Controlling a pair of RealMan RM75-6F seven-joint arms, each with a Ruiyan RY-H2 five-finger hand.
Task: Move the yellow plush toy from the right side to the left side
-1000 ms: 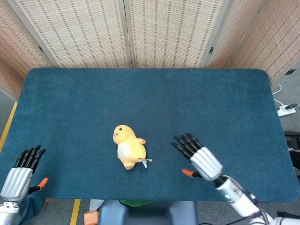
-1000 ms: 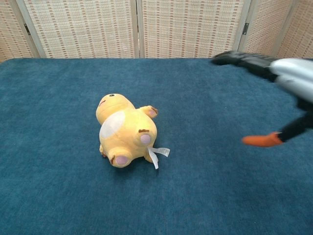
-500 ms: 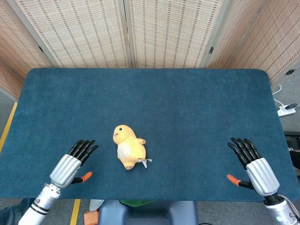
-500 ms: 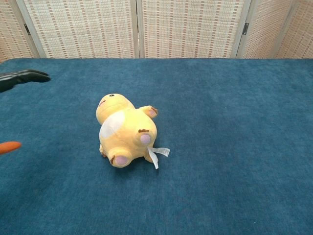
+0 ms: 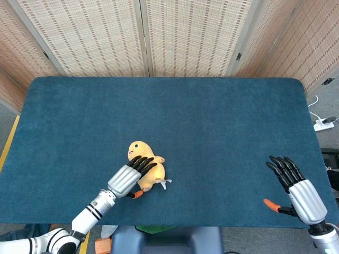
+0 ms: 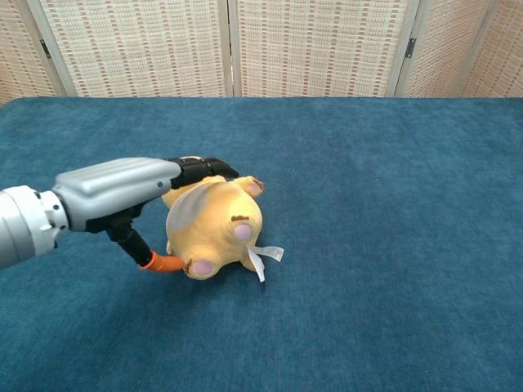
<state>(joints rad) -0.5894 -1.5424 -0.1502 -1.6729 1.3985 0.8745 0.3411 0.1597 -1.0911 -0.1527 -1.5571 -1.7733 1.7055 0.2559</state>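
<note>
The yellow plush toy (image 5: 152,173) lies on its back on the blue table cover, left of the middle and near the front edge, with a white tag at its foot. My left hand (image 5: 128,179) reaches over it from the front left. Its dark fingers (image 6: 200,168) lie stretched across the toy's top (image 6: 222,222), and the orange-tipped thumb sits low beside the toy's foot. The fingers are not closed around the toy. My right hand (image 5: 298,189) hovers with spread fingers over the front right corner, far from the toy, and holds nothing. It does not show in the chest view.
The blue cover (image 5: 212,121) spans the whole table. Woven folding screens (image 5: 159,37) stand behind the far edge. A power strip and cable (image 5: 323,124) lie on the floor off the right side.
My left hand has swept right from the front left of the table onto the toy. The right hand has moved a fair way right. The toy has not moved.
</note>
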